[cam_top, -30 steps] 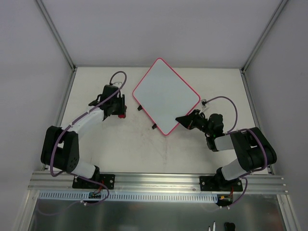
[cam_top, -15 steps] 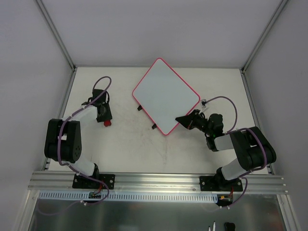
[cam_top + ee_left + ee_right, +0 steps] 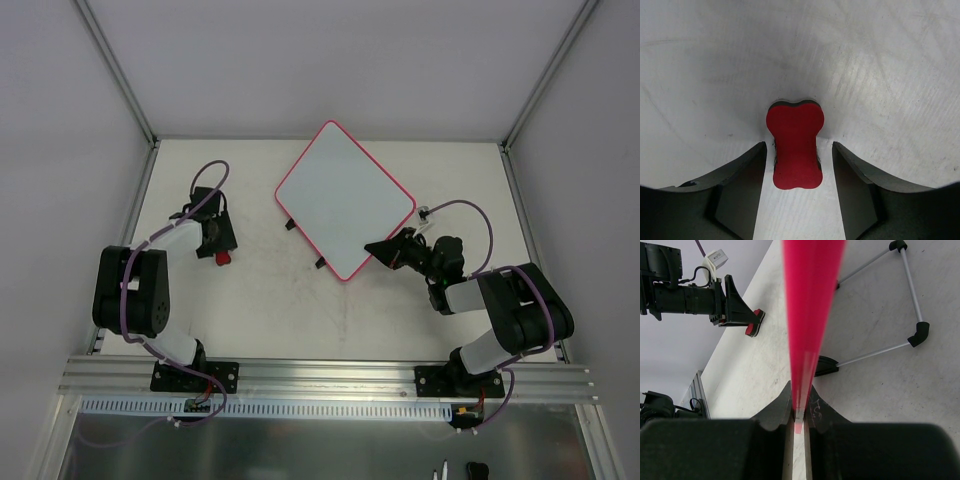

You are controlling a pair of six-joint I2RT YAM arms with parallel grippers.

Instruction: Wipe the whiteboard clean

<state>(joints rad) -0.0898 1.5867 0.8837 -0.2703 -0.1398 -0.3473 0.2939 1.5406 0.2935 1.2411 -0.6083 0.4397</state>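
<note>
Since a second ago the left arm has drawn back from beside the whiteboard (image 3: 345,200) toward the left side of the table (image 3: 280,310), carrying the red eraser (image 3: 795,145) with it. In the last half second its jaws have parted. The left gripper (image 3: 220,248) now stands partly open over the eraser. In the left wrist view the bow-shaped block lies flat on the tabletop between the two dark fingers (image 3: 740,190), with a narrow strip of table showing on either side, so nothing is held.

The right gripper (image 3: 372,247) has not shifted. It is closed tight on the pink-red rim at the near right edge of the whiteboard, and the right wrist view shows the rim edge-on, pinched between the two fingertips.

The whiteboard sits at the middle of the far half of the table, turned like a diamond, and its white face shows no marks. Two small black clips lie on its near left edge. A black foot (image 3: 826,366) on a thin wire leg shows beside the rim in the right wrist view. Whether the board lies flat or is slightly raised there cannot be told for sure.
</note>
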